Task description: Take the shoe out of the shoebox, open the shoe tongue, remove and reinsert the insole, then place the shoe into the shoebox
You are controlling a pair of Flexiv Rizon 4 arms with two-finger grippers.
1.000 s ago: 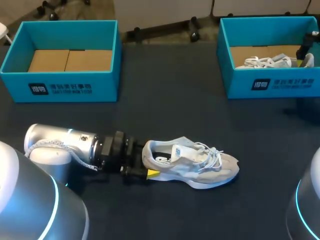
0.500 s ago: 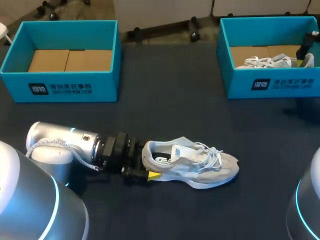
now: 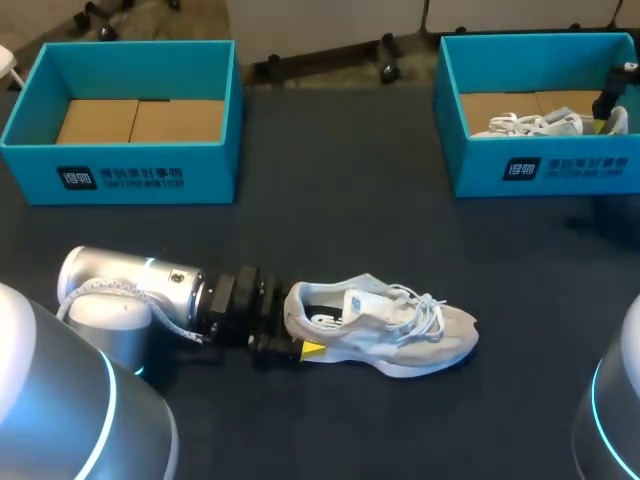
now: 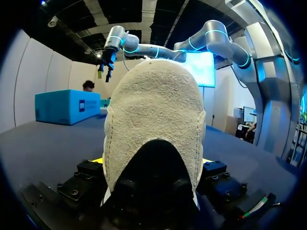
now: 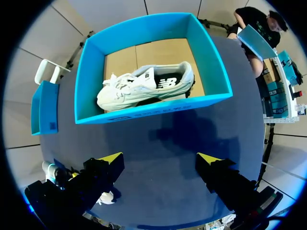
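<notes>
My left gripper (image 3: 298,338) sits low at the heel of the shoe (image 3: 400,330), likely bracing it for opening the tongue; whether it actually grips, I cannot tell.

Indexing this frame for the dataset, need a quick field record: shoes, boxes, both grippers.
shoe on table: upright on its sole, toe toward the robot's right, heel toward the left arm
left gripper: at that shoe's heel; whether it is gripping cannot be told
left shoebox: no shoe inside, bare cardboard floor
right shoebox: holds a second shoe, laces showing
right gripper: open, holding nothing, raised by the right shoebox
</notes>
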